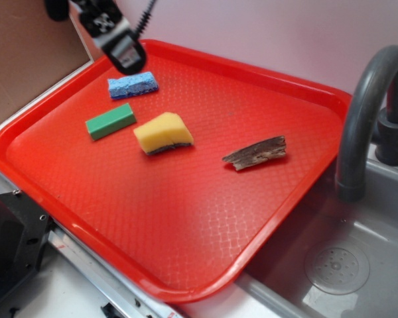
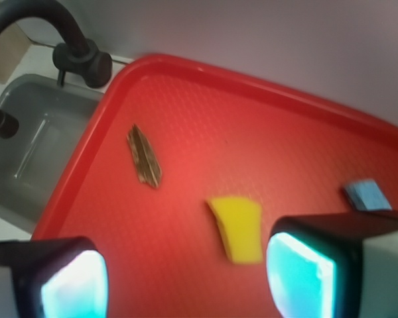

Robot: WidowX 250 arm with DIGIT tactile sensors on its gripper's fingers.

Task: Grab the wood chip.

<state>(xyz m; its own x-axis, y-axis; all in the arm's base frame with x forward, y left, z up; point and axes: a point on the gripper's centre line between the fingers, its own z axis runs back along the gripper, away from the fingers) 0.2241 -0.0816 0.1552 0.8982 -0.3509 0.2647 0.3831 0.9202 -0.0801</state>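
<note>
The wood chip is a flat grey-brown sliver lying on the red tray toward its right side, near the sink. My gripper hangs above the tray's far left corner, over the blue sponge, far from the chip. In the wrist view the gripper is open, its two glowing pads wide apart with bare tray and part of the yellow sponge wedge between them. The chip lies well ahead of the left pad.
A blue sponge, a green block and a yellow sponge wedge lie on the tray's left half. A grey sink with a dark faucet borders the tray beside the chip.
</note>
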